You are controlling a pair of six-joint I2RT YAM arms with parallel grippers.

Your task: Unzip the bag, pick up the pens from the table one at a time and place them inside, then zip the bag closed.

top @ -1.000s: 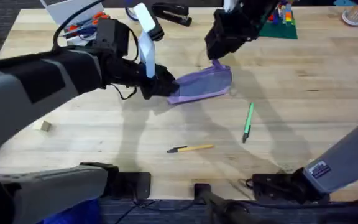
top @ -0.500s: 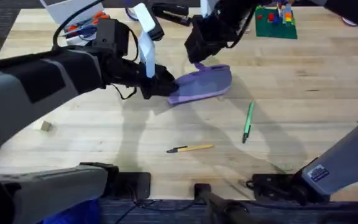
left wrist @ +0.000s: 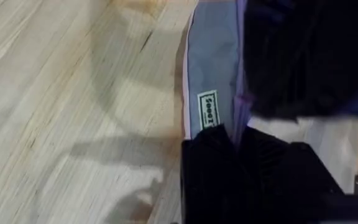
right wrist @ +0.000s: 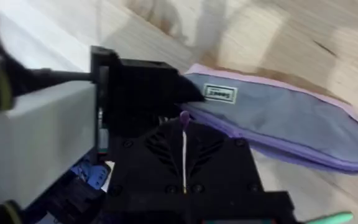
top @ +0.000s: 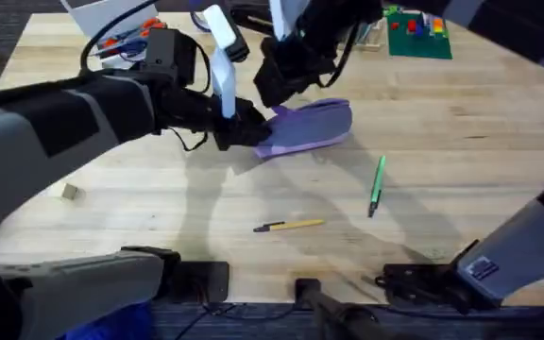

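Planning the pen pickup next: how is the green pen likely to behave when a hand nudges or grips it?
The green pen looks slim and round, lying flat on the table, so a sideways nudge would probably roll it. It seems rigid and light, so it should lift without bending, though its narrow barrel might slip or pivot unless gripped near the middle.

Lilac/grey-purple bag (top: pixel 312 127) is held by left gripper, far-centre, white label near its left end. Green pen (top: pixel 377 184) right of centre, roughly upright in overhead view. Yellow pen (top: pixel 291 225), black tip pointing left, lies nearer front, well apart from bag.
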